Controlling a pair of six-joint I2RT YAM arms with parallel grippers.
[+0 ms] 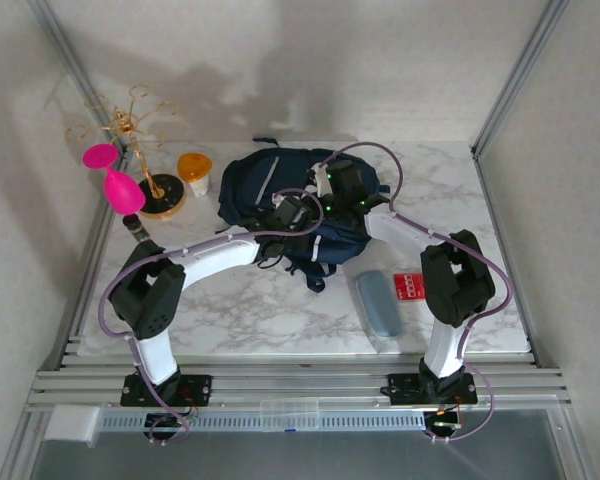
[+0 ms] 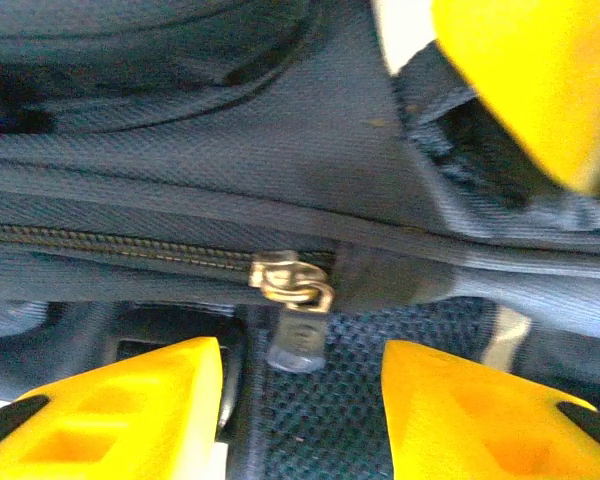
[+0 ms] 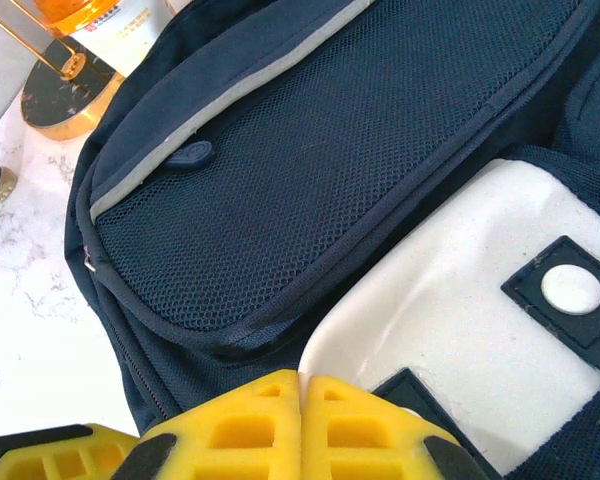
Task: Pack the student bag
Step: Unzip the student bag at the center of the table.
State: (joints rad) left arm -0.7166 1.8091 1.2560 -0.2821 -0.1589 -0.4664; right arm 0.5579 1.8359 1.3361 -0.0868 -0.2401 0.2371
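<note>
The student bag (image 1: 255,185) lies at the far middle of the marble worktop (image 1: 280,325), with both arms reaching over it. We judge it soft and floppy. Its woven cloth and mesh will likely sag and drag along under a pull, so the fabric wants steadying while the zip runs. The best place to take hold looks to be the small dark pull tab (image 2: 298,342) hanging from the brass slider (image 2: 290,280), though it is thin and may slip between smooth pads. The left gripper (image 2: 300,375) has its yellow fingers spread, one on each side of that tab, and as far as we can see touches neither side of it. The right gripper (image 3: 301,390) has its fingers pressed together on nothing, just over the edge of the white patch (image 3: 450,320) beside the mesh panel (image 3: 310,170). Whether it bears down on the bag we cannot tell. The teeth on one side of the slider appear meshed, while the other side is hidden under a fabric fold. The arms cover the bag's near part from above, and its inside is out of sight. A blurred yellow shape is cut off at a corner of the left wrist view, and we cannot identify it.
</note>
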